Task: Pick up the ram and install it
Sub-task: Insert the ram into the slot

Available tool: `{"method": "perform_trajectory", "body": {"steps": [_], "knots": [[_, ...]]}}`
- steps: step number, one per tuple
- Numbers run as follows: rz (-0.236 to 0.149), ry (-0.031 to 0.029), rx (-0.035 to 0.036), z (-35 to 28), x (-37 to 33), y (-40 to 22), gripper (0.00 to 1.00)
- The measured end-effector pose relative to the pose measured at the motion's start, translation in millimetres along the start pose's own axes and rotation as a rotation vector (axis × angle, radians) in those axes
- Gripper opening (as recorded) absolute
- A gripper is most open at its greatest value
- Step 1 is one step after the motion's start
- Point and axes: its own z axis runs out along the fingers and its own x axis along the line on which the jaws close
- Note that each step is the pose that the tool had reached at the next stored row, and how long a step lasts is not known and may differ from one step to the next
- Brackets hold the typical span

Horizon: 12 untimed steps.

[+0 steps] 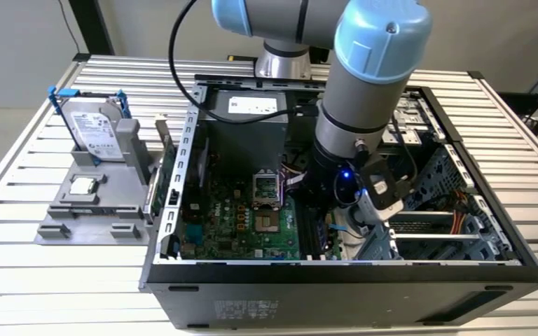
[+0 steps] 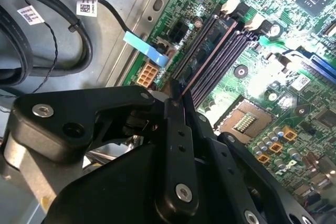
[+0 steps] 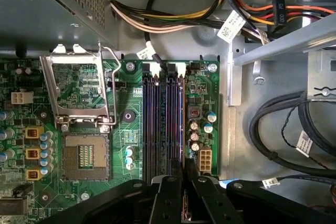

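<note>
Claw (image 3: 177,192) pinched nearly closed on ram (image 2: 202,61), which stands on edge in the motherboard slots (image 3: 163,119). Tight: capacitors (image 3: 195,135) just beside slots, case wall (image 3: 231,87) near.

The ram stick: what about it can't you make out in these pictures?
1. Both wrist views: the end effector's black body covers the near end of the memory slots, so whether the ram is held or seated is unclear.
2. Exterior view: the arm blocks those slots and the end effector's tip.
</note>
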Motion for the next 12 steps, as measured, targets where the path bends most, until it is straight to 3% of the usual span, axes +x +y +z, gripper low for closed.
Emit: {"method": "perform_trajectory", "body": {"steps": [12], "knots": [[0.008,-0.0001,0.0003,1.4,0.3,-0.1,0.00]]}}
